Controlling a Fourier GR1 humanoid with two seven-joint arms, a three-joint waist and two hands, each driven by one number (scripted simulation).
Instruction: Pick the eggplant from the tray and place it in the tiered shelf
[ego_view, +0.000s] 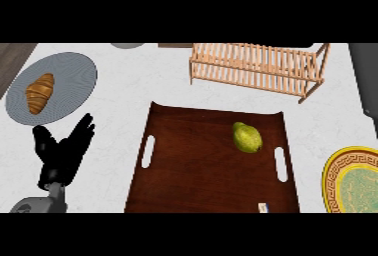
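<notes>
A green fruit (247, 137) lies on the dark tray (199, 170), the slatted shelf (255, 67) beyond, left hand (63, 150) resting alongside.

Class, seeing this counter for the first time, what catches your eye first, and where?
A big dark wooden tray fills the middle, with one green-yellow fruit lying on its upper right part. Behind it, upper right, stands a pale slatted shelf; upper left, a croissant lies on a grey plate. The black left hand rests open at the lower left.
</notes>
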